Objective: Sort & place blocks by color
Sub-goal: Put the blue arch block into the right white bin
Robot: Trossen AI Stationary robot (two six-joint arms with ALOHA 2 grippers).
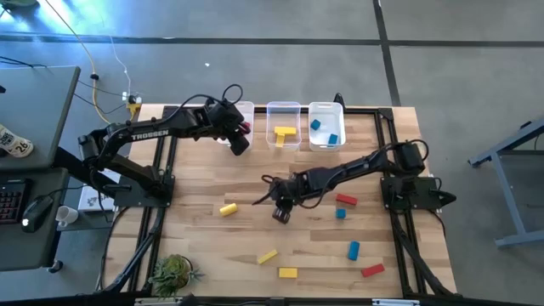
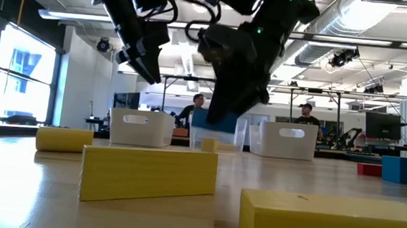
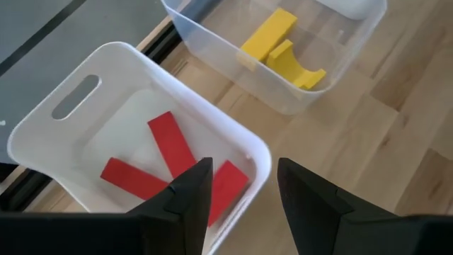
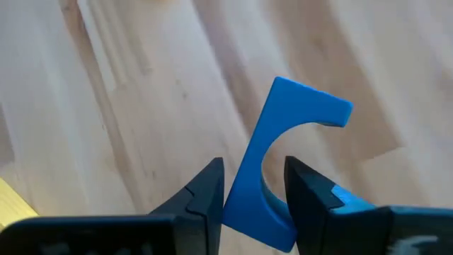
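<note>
- Near the table's middle, right gripper (image 1: 282,210): fingers closed on a blue arch-shaped block (image 4: 283,156), pinching its lower limb; the block's curved cut-out faces one finger, and the block hangs above the wooden table (image 1: 212,246).
- Right arm: reaches from its base at the table's right edge leftward across the table, wrist angled downward.
- Left gripper (image 1: 240,140): fingers parted, holding nothing, hovering over the rim of the leftmost bin (image 3: 141,78), which holds red blocks (image 3: 173,145).
- Left arm: extends from the left edge toward the row of bins at the far side.
- Middle bin (image 1: 283,125): contains yellow blocks (image 1: 284,134), one of them arch-shaped in the left wrist view.
- Right bin (image 1: 326,125): contains blue blocks (image 1: 316,125).
- Loose on the table: yellow pieces (image 1: 228,208) left of the right gripper and toward the near edge; red and blue pieces (image 1: 346,201) to its right, with more nearer the front edge.
</note>
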